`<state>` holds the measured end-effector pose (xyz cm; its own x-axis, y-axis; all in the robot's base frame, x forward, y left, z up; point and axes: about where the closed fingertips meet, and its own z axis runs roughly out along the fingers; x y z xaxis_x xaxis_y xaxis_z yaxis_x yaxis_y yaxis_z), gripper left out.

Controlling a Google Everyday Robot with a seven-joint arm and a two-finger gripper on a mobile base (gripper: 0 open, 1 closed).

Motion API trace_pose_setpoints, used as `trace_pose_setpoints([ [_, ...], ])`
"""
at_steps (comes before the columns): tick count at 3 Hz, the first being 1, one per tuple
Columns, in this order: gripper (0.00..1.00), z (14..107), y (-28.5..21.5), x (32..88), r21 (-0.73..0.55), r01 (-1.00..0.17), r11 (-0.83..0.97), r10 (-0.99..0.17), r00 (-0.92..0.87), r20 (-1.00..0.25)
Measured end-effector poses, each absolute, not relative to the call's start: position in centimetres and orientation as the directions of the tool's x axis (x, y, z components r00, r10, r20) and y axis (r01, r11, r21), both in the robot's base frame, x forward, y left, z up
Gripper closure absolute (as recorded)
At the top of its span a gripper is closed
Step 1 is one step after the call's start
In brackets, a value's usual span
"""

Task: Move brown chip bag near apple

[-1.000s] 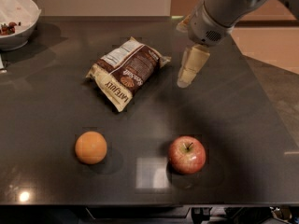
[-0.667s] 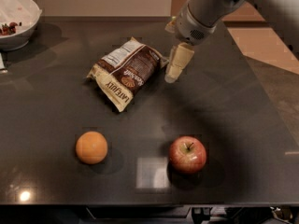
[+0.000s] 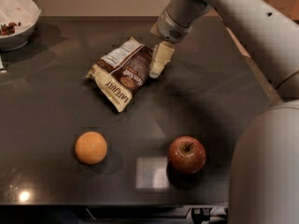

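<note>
The brown chip bag [image 3: 122, 72] lies flat on the dark table [image 3: 56, 111], a little left of centre, its white nutrition label facing up. The red apple [image 3: 187, 154] stands near the front edge, right of centre, well apart from the bag. My gripper [image 3: 159, 61] hangs from the arm coming in from the upper right and sits at the bag's right edge, touching or just above it.
A plain orange fruit [image 3: 90, 147] sits front left. A white bowl [image 3: 17, 22] with some food stands at the far left corner. The arm's large grey body [image 3: 266, 167] fills the lower right. A bright light patch [image 3: 152, 172] lies beside the apple.
My gripper has moved left, from the open table right of the bag to the bag's right edge. The bag, apple and orange have not moved.
</note>
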<state>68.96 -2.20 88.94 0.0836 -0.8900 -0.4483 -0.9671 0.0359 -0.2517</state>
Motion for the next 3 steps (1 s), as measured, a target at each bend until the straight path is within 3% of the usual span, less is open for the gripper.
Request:
trace_pose_setpoints([
  [2, 0.00, 86.3, -0.4, 71.2, -0.234, -0.972, 0.028, -0.907, 0.074, -0.416],
  [3, 0.18, 85.6, -0.1, 71.2, -0.222, -0.975, 0.020, -0.913, 0.073, -0.401],
])
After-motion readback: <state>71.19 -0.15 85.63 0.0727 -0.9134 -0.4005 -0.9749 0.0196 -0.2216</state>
